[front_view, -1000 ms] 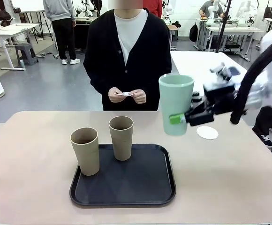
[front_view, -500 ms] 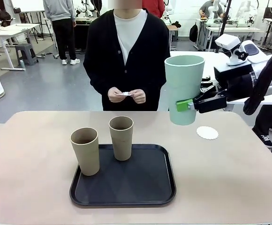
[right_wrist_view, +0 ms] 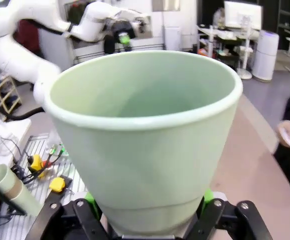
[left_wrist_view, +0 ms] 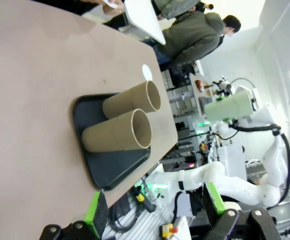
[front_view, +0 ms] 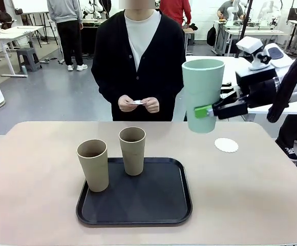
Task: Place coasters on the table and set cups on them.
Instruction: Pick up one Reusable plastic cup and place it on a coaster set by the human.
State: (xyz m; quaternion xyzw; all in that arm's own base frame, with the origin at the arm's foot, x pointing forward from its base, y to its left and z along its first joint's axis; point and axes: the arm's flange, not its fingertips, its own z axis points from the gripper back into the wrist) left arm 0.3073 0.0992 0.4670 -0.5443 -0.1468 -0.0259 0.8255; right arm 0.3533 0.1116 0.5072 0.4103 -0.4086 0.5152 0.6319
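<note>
At right of centre in the front view, the right pincer [front_view: 205,111] is gripping the mint green cup [front_view: 202,84] low on its wall, clenched on it & holding it upright in the air, clear of the worktop [front_view: 30,179]. One white coaster [front_view: 226,145] is lying on the worktop at mid-right, below & a bit right of the hanging cup, w/ nothing on it yet. A beige cup [front_view: 93,165] & a 2nd beige cup [front_view: 132,150] are standing on the black tray [front_view: 138,218] at lower centre, toward its left & rear. The person's hands [front_view: 138,104] at upper centre are holding sth small & white; can't tell what. At the bottom of the left wrist view the left pincer [left_wrist_view: 155,207] is hanging released, fingers spread, nothing between. Step in hand, prob.: lifting the mint cup higher. Next move is calling for shifting the cup right until its base is centred over the disc, lowering it straight, then letting go. Alignment looks tight, since the disc is barely wider than the base & could slide if clipped. Task is looking early: 2 cups not yet placed.
</note>
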